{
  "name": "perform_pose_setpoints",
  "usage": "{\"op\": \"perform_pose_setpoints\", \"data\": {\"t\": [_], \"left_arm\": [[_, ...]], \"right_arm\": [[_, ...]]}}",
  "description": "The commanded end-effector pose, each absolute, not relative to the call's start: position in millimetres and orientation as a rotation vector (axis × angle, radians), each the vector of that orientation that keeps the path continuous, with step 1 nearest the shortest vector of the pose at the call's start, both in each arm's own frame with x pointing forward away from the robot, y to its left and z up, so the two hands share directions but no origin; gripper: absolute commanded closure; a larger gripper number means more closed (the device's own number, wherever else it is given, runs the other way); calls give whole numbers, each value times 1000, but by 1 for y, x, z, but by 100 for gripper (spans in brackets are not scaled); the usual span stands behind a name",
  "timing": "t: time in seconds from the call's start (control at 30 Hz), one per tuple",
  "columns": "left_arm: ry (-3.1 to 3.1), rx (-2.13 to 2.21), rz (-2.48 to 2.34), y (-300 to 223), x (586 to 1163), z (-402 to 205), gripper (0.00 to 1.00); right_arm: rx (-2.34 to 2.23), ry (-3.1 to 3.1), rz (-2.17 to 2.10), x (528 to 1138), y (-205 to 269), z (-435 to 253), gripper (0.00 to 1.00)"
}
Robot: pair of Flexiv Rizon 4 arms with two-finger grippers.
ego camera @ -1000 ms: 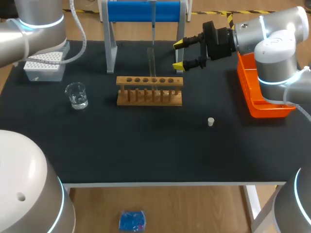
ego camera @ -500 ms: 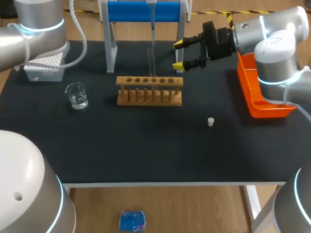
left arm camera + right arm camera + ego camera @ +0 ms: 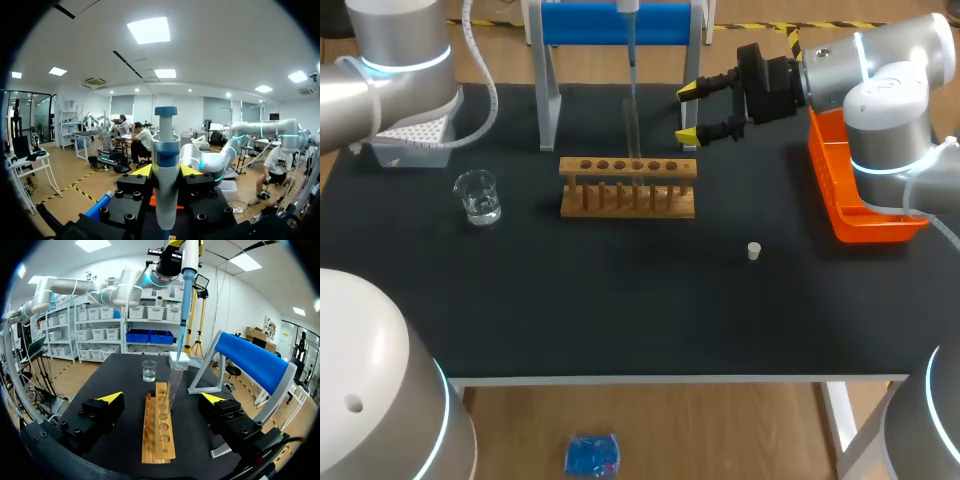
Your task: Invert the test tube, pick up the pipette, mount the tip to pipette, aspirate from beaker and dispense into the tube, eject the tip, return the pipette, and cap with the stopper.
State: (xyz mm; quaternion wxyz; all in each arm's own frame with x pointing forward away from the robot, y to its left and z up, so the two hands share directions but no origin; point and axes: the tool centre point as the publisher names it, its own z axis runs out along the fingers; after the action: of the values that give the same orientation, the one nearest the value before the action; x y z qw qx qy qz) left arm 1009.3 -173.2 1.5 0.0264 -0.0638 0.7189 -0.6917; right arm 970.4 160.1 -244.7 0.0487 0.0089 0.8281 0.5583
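At my far left the tip box [image 3: 410,140] sits by the table's back edge, and the beaker [image 3: 478,196] stands in front of it, well apart from the rack. My left claw [image 3: 166,172] is up high, clamped on the pipette [image 3: 630,50]: the wrist view shows a yellow finger pressing each side of its body, and the body looks upright. In the head view the pipette hangs in front of the blue stand [image 3: 615,22], with its tip above the mouth of the test tube [image 3: 631,130]. The tube stands mouth-up in a middle hole of the wooden rack [image 3: 628,190]. I take the step in hand to be the dispense into the tube, though I cannot tell how much liquid is in the tip or the tube. To do it well I should keep the pipette plumb and move only straight along the tube's axis. The mouth is narrow, so any sideways drift would knock the glass or drip onto the rack. My grip should stay firm, and the plunger should not be disturbed until the tip is inside. My right claw [image 3: 688,112] waits wide open just right of the tube, gripping nothing. Further right, the stopper [image 3: 754,251] lies alone on the mat and the orange tray [image 3: 840,190] sits at the table's edge.
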Motion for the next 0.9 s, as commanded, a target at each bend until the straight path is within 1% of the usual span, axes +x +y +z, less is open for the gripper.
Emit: {"op": "perform_pose_setpoints", "data": {"t": [0.03, 0.9], "left_arm": [[2215, -198, -2143, -172, 1010, -1, 100], [2237, -233, -2150, -174, 1007, -12, 100]], "right_arm": [[26, 2525, 1702, 970, 160, -245, 0], [26, 2525, 1702, 970, 160, -245, 0]]}}
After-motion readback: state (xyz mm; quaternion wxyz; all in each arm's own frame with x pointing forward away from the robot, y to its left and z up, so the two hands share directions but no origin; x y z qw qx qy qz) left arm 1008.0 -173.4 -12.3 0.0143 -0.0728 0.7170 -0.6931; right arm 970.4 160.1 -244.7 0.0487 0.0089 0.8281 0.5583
